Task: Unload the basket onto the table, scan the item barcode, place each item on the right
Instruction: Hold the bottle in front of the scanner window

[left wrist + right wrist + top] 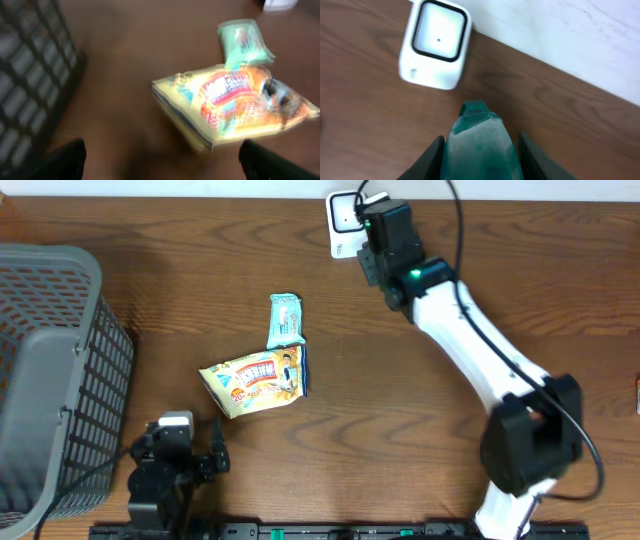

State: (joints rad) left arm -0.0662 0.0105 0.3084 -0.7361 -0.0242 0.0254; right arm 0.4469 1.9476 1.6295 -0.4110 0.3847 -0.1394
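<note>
My right gripper (pixel 481 152) is shut on a teal and white packet (pixel 479 125), which sticks out forward between the fingers. Just ahead of it, the white barcode scanner (pixel 435 44) stands on the wooden table near the back edge. Overhead, the right arm reaches to the scanner (pixel 343 225) and hides the held packet. My left gripper (pixel 162 160) is open and empty, low over the table, short of a yellow snack bag (pixel 235 105). A second teal packet (pixel 245 42) lies behind that bag.
A grey mesh basket (pixel 50 380) stands at the left edge, close to the left arm (pixel 160 475). The yellow bag (pixel 255 380) and teal packet (pixel 285 320) lie mid-table. A white wall runs behind the scanner.
</note>
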